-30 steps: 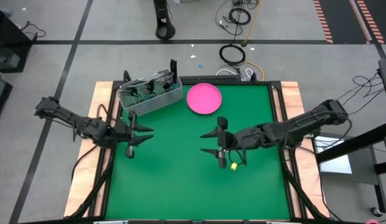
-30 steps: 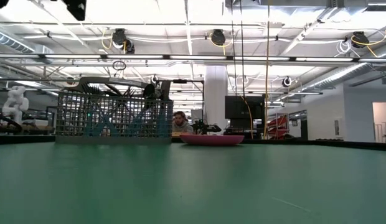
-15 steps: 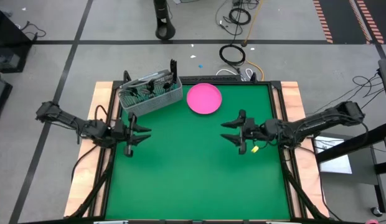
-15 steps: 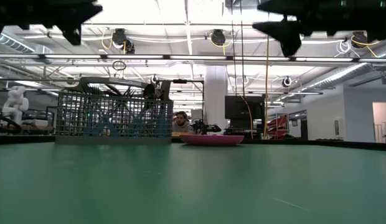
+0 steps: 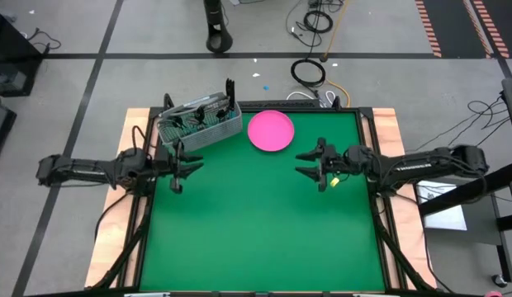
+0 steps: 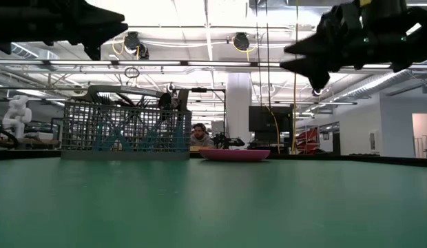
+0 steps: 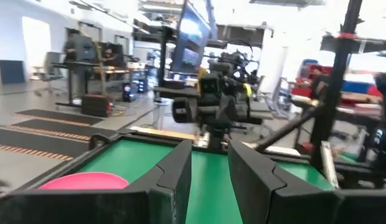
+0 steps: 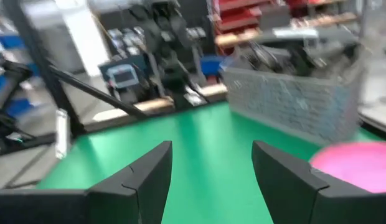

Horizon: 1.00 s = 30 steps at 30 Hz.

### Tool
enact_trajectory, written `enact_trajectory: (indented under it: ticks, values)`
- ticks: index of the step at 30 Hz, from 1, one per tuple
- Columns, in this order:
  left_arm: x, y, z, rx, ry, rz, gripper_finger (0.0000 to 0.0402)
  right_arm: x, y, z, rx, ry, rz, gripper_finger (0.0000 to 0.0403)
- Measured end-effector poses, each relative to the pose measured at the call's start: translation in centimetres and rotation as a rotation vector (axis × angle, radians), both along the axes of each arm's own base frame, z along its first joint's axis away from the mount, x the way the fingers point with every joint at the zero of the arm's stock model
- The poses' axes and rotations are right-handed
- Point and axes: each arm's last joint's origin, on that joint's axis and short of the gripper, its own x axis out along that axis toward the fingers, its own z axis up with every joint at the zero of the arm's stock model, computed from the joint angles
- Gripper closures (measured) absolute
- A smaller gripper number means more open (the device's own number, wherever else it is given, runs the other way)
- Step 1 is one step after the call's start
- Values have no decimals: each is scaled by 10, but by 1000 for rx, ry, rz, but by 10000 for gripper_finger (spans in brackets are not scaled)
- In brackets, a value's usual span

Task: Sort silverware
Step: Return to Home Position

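- The left hand (image 5: 187, 167) hangs above the desk (image 5: 256, 239) at its 9 o'clock edge. It is released, fingers parted around nothing, just on the 6 o'clock side of the basket (image 5: 200, 128).
- The silverware (image 5: 196, 115) stands inside that basket, in the desk's 11 o'clock corner at the far edge.
- The pink plate (image 5: 270, 130) lies at 12 o'clock, apart from the basket.
- The right hand (image 5: 302, 164) hangs toward 3 o'clock, released and holding nothing. Bare green desk lies between the two hands.

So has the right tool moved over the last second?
Yes. In the high view the right tool has pulled back rightward; it now sits right of the pink plate, no longer in front of it.
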Motion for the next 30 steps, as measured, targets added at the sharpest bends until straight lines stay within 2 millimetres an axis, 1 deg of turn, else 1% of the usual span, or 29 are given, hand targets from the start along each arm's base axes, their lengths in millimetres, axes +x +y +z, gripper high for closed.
enact_trajectory:
  ticks: [4, 9, 10, 12, 15, 17, 19, 21, 23, 27, 30]
  values:
    - [-9, 4, 3, -16, -20, -6, 295, -10, -6, -3, 15, 85, -41, 193]
    - [-30, 4, -5, -53, 44, -7, 295, -31, -2, 6, 17, 94, -44, 193]
    - [-34, 4, -7, -66, 45, -9, 295, -36, -1, 6, 12, 70, -54, 193]
    - [-43, 3, -7, -69, 25, -11, 295, -45, 2, -1, 7, 21, -71, 193]
    - [-46, 3, -6, -70, 34, -12, 295, -60, 6, -18, 7, -86, -66, 193]
    - [-45, 3, -4, -67, 24, -18, 295, -66, 6, -23, 13, -184, -69, 193]
    - [-46, 3, -4, -69, 24, -15, 295, -69, 7, -17, 9, -222, -62, 193]
    - [-46, 3, -4, -69, 27, -14, 295, -70, 8, -16, 8, -229, -51, 193]
    - [-46, 3, -4, -69, 25, -17, 295, -70, 8, -22, 11, -187, -33, 193]
    - [-44, 3, -11, -70, 47, -18, 295, -69, 8, -29, 16, -104, -38, 193]
    - [-42, 3, -15, -71, 54, -16, 295, -69, 8, -31, 0, -82, -40, 193]
